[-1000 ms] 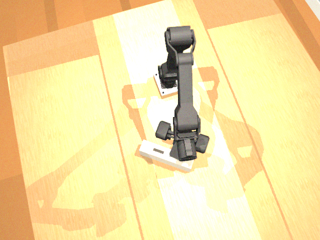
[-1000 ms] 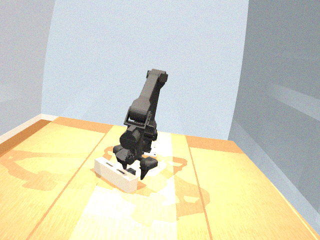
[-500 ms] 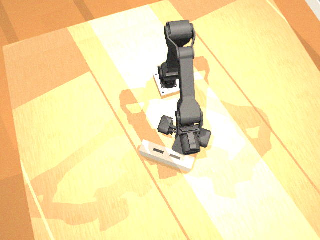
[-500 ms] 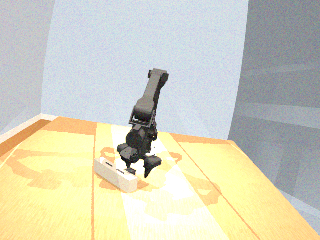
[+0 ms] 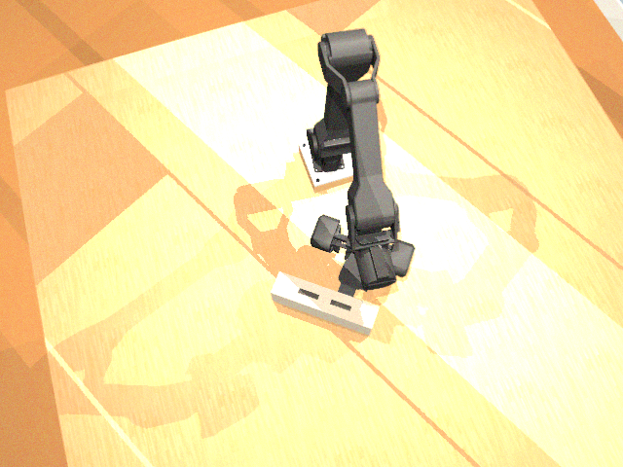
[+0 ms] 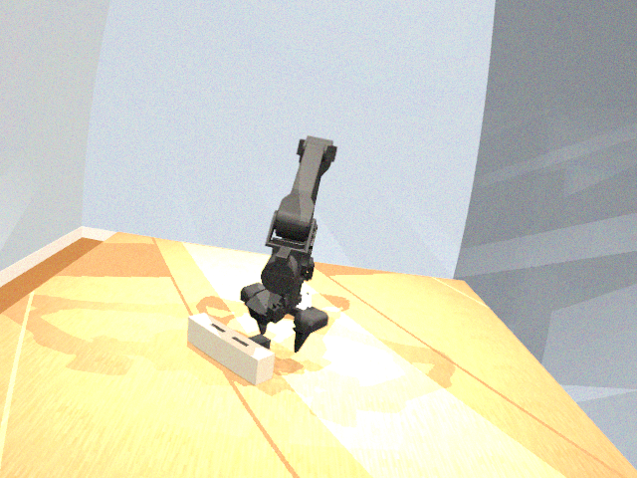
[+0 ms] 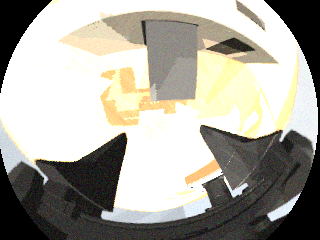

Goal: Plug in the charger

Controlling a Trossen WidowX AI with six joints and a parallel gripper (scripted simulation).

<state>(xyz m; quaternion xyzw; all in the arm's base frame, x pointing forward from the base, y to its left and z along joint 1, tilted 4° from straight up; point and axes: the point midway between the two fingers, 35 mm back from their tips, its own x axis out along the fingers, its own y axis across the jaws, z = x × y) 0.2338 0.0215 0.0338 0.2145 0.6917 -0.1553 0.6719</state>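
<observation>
The charger is a dark grey block (image 5: 347,288) (image 6: 261,341) (image 7: 172,60) beside the power strip, on its arm side; its prongs cannot be made out. The white power strip (image 5: 362,315) (image 6: 226,350) (image 7: 120,37) has two dark slots in its top, one slot (image 5: 308,293) (image 6: 218,328) nearer its left end in the top and exterior views and another slot (image 5: 340,305) (image 6: 239,341) nearer its right end. My gripper (image 6: 280,341) (image 7: 164,132) is open and empty above the table, beside the charger on its arm side. In the wrist view the charger stands beyond the fingertips. The wrist hides the fingertips in the top view.
The arm's white base plate (image 5: 329,179) sits behind the gripper. The wooden table (image 5: 175,311) (image 6: 154,411) carries strong light bands and arm shadows. Grey and pale walls stand beyond the table in the exterior view.
</observation>
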